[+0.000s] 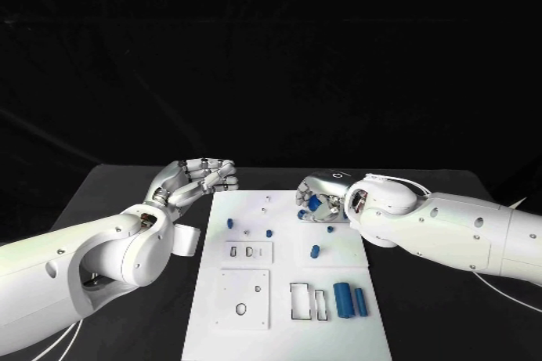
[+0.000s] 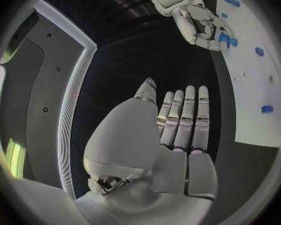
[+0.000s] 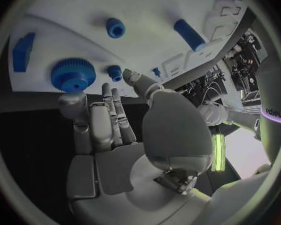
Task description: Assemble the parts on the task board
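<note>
The white task board (image 1: 294, 298) lies in the middle of the black table. My right hand (image 1: 319, 198) hovers over its far right part, fingers partly curled and holding nothing. Just past its fingertips (image 3: 107, 89) stand a blue gear (image 3: 73, 75) and a small blue peg (image 3: 115, 72); whether they touch, I cannot tell. A blue block (image 3: 23, 51), another peg (image 3: 115, 27) and a blue cylinder (image 3: 189, 34) lie farther off. My left hand (image 1: 194, 179) floats off the board's far left corner, its fingers (image 2: 184, 115) straight and side by side, empty.
Two larger blue cylinders (image 1: 352, 299) lie at the board's near right beside rectangular slots (image 1: 305, 301). Small blue pegs (image 1: 229, 222) (image 1: 271, 232) stand mid-board. Bare black table (image 1: 124, 189) lies to either side of the board.
</note>
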You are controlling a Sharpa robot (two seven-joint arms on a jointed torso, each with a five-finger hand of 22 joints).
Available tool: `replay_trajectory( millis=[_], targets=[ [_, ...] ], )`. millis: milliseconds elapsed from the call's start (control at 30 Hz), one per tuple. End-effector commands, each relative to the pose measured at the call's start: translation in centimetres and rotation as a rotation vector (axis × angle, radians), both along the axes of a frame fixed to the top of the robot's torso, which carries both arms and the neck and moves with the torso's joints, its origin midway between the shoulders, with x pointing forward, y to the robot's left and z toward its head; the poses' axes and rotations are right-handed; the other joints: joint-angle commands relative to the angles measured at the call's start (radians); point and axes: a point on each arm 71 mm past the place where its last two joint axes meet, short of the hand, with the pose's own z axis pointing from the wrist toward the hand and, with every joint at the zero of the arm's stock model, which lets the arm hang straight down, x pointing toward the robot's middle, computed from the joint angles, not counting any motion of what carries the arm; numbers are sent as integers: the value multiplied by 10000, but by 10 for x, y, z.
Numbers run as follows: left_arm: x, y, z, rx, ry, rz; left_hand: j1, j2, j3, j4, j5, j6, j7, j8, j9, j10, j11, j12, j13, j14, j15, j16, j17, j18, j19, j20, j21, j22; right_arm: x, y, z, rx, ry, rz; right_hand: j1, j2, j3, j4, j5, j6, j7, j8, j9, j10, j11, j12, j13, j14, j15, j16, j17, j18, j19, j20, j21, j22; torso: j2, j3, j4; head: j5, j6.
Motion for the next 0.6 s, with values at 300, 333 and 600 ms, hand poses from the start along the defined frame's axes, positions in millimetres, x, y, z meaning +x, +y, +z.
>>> replay_trajectory(
  millis=[300,333,600],
  targets=[
    [0,-2,2,-139,48,-204,-13,-32,-67,16,-3,-77,71,-63,16,-51,48,-59,-16,-95,6,-83,17,101,46,32,-74,-26,0,1,-7,-680,74,-38,10,25,205,141,115,156,-64,-18,135,42,-21,45,98,307,-38,693,684,-328,616,12,1014,1355,110,20,20,-8,9],
    [0,-1,2,-137,51,-201,-13,-32,-67,16,-3,-77,71,-63,16,-51,48,-59,-16,-95,6,-83,17,101,46,32,-74,-26,-1,2,-7,-658,64,-27,9,36,233,151,117,177,-73,-12,146,68,-29,51,104,319,-44,717,700,-337,646,8,1064,1421,122,21,21,-2,20],
    [0,0,2,-115,69,-164,-17,-28,-72,19,-4,-83,75,-69,18,-57,52,-70,-17,-107,9,-96,20,100,46,34,-80,-32,-1,3,-6,-409,0,-28,-59,204,762,407,-284,453,-207,75,317,446,-145,77,142,496,-139,1092,1094,-471,1035,-80,1656,2254,172,32,24,12,31]
  ],
)
